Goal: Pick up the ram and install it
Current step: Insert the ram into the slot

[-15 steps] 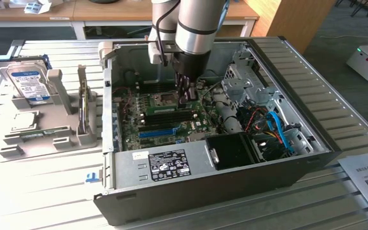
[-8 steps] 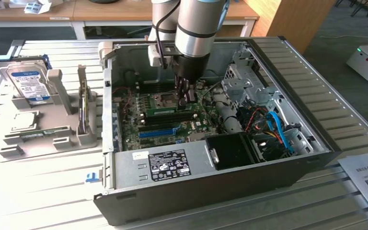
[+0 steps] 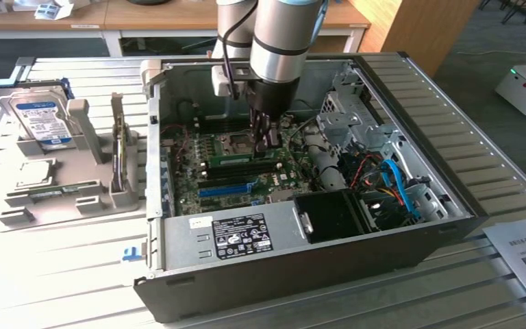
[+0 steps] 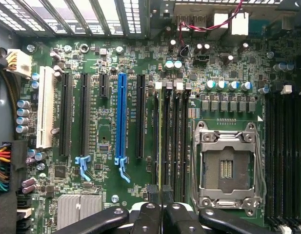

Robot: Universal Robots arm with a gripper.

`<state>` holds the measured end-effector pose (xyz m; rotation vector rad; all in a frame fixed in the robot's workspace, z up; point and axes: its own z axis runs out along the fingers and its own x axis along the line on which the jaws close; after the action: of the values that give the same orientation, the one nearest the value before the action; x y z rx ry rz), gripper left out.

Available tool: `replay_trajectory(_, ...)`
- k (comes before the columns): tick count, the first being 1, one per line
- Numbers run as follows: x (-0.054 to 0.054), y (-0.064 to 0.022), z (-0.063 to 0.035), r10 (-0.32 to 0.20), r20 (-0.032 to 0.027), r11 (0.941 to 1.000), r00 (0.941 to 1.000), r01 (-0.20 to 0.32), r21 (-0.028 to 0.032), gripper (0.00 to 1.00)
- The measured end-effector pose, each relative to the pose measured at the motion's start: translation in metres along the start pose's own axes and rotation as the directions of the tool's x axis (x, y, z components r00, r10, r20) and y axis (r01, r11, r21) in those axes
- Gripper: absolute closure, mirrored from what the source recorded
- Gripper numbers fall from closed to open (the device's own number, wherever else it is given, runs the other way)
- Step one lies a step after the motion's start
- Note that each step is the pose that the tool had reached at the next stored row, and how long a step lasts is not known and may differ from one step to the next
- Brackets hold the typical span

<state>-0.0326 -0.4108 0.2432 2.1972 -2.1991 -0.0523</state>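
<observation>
The ram [image 4: 160, 141] is a thin green stick seen edge-on, standing in a black memory slot [image 4: 170, 136] beside the CPU socket [image 4: 227, 168]. My gripper [image 4: 160, 192] is shut, its two black fingertips pinched on the stick's upper edge. In the exterior view the arm reaches straight down into the open computer case [image 3: 244, 236]. There my gripper [image 3: 265, 142] sits over the motherboard, and the ram [image 3: 229, 157] shows as a green strip to the exterior view's left of the fingers.
A long blue slot [image 4: 122, 117] and black expansion slots lie beside the memory slots. Blue cables [image 3: 396, 181] and a black shroud [image 3: 336, 214] crowd the case's near right. Outside, a grey holder [image 3: 80, 185] carries a hard drive [image 3: 39, 118] and a green board [image 3: 62, 189].
</observation>
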Motion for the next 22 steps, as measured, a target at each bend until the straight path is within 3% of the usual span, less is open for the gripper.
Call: replay_trajectory(22, 0.0011, 0.0021, 0.0020, 0.000, 0.0000, 1.0000, 1.0000, 0.000, 0.0014, 0.88)
